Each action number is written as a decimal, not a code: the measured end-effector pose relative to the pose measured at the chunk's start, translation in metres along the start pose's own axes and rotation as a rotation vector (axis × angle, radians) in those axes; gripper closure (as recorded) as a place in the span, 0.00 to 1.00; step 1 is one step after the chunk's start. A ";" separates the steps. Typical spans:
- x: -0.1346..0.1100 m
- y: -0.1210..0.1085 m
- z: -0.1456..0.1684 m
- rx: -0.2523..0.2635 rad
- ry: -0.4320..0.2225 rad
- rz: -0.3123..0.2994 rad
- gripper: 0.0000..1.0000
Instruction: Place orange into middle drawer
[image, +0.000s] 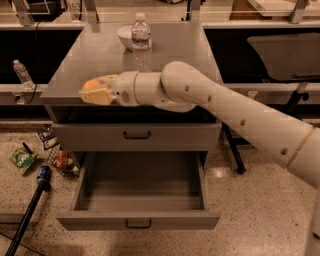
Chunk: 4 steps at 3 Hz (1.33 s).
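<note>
Gaping toward the camera, the wide grey metal middle drawer (175, 220) stands pulled out at the foot of the cabinet, its flat grey floor and straight walls in plain view. Above it, the matching grey upper drawer (170, 137) with its dark bar handle is closed.

Higher, the cream two-finger gripper (90, 91) is clenched on the small, round, smooth-skinned orange (91, 84), which is held at the front left edge of the matte grey cabinet top (175, 45). The fruit's top bulges above the fingers. The thick, rounded white robot arm (225, 107) reaches in from the right.

Farther back on the top, a clear plastic water bottle (141, 42) stands upright, just in front of a white bowl (124, 36); what the bowl holds cannot be seen.
</note>
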<state>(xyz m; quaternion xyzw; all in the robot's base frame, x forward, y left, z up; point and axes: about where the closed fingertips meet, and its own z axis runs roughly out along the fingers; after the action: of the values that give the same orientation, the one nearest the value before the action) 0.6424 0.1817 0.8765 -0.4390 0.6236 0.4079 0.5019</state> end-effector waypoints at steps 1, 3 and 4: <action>0.012 0.024 -0.039 -0.022 0.028 0.008 1.00; 0.105 0.062 -0.062 -0.061 0.145 0.132 1.00; 0.144 0.067 -0.057 -0.021 0.211 0.171 1.00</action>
<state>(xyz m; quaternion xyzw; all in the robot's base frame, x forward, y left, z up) 0.5470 0.1270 0.7490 -0.4300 0.7036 0.4075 0.3924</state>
